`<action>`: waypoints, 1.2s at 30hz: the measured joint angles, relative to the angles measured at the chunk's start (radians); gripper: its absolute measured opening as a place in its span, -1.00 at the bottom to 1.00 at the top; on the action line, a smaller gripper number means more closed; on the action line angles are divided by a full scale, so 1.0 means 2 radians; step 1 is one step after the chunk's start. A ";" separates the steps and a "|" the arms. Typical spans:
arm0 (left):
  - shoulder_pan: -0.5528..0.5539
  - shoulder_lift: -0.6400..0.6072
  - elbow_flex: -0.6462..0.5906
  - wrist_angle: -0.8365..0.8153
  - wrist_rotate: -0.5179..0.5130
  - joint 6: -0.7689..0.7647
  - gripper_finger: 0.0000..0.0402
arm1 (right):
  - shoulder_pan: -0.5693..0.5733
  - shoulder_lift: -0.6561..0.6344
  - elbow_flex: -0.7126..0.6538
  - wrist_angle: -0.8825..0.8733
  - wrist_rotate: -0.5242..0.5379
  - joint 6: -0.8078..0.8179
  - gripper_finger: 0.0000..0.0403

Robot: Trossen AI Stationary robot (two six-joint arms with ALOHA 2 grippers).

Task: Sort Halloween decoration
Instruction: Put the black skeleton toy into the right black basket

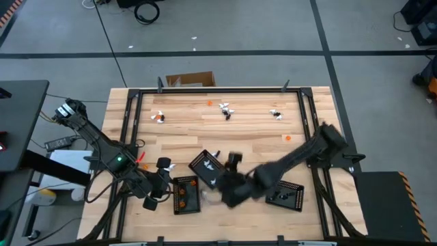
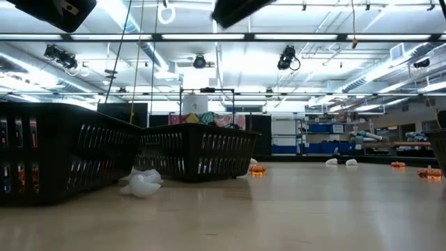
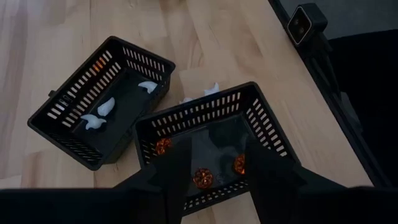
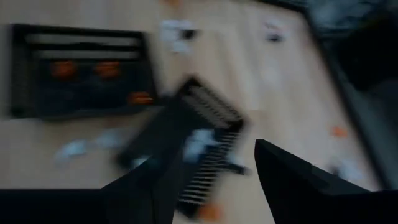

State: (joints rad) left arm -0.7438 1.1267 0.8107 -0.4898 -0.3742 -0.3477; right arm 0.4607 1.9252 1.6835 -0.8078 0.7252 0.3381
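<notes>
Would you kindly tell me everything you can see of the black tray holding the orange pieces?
The black tray is a rectangular basket, seemingly plastic, with slotted walls and a solid floor. It sits flat on the wooden table, open side up, just to the right of the left end effector. Three small orange pieces lie inside. One corner nearly meets a neighbouring tray holding white pieces.

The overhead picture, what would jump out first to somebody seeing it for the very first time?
Probably the two dark arms meeting at the near edge of the wooden table, the left gripper and right gripper both open over a cluster of black slotted trays. One tray holds orange pieces, the tray beside it white pieces. More small pieces lie scattered along the far side.
</notes>
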 joint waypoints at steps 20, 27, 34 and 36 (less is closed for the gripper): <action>0.001 0.000 0.000 -0.004 -0.030 0.014 -0.23 | -0.156 -0.132 -0.386 0.300 -0.230 -0.082 0.02; 0.001 0.000 0.000 0.004 -0.045 0.044 -0.23 | -0.198 -0.053 -0.378 0.438 -0.257 -0.172 0.02; 0.001 0.000 0.000 0.003 -0.054 0.050 -0.23 | -0.226 0.004 -0.342 0.446 -0.285 -0.210 0.07; 0.001 0.000 0.000 0.004 -0.054 0.050 -0.23 | -0.235 0.008 -0.337 0.442 -0.300 -0.210 0.07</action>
State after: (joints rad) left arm -0.7425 1.1267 0.8104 -0.4827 -0.4820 -0.2472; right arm -0.0094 1.9418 1.0088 0.0766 0.1248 -0.0826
